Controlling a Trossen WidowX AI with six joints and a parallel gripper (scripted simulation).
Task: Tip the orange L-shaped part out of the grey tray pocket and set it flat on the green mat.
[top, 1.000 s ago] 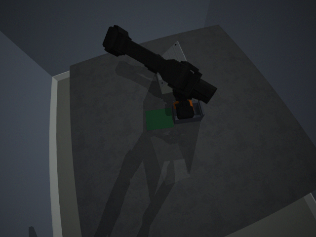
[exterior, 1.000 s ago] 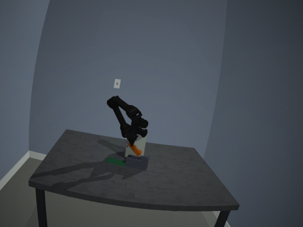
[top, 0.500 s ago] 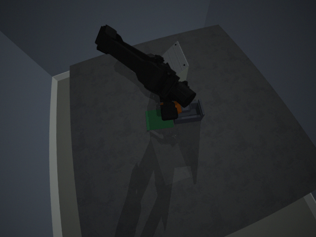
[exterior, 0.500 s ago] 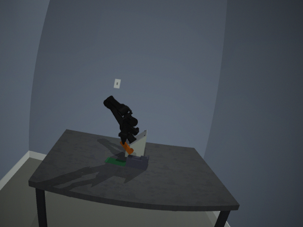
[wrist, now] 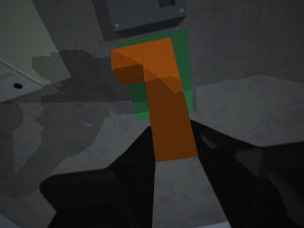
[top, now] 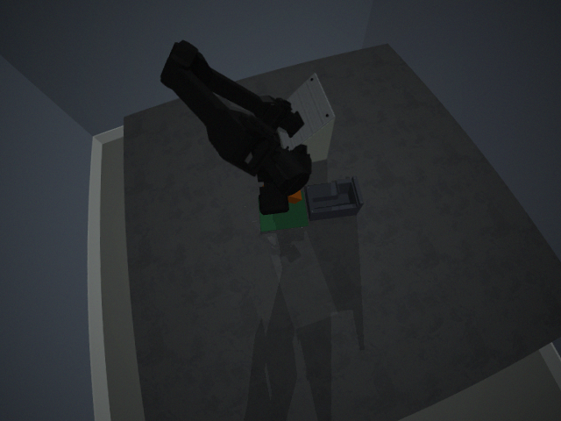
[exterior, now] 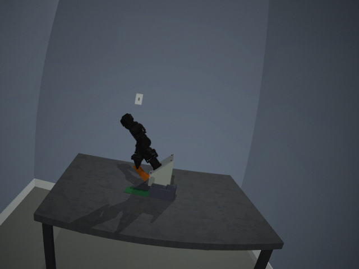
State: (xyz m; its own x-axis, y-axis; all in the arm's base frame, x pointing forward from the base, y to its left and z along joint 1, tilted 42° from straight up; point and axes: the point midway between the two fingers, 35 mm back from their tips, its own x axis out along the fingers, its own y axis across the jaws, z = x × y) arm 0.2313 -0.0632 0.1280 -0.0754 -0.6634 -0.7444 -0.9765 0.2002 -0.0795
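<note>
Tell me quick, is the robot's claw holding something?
Gripper: closed on the straight end of the orange L-shaped part, held in the air above the green mat.

Your top camera looked steeply down from high above the table (top: 408, 226); your exterior one stood far off, facing it somewhat downward from the front. Your wrist camera looked closely past the gripper (wrist: 175, 157). All three shared the green mat (top: 283, 221) and grey tray (top: 332, 199)

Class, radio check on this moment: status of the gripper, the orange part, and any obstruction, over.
Gripper shut on orange part. Part out of grey tray, held tilted in the air above green mat. Nothing seen between part and mat.
</note>
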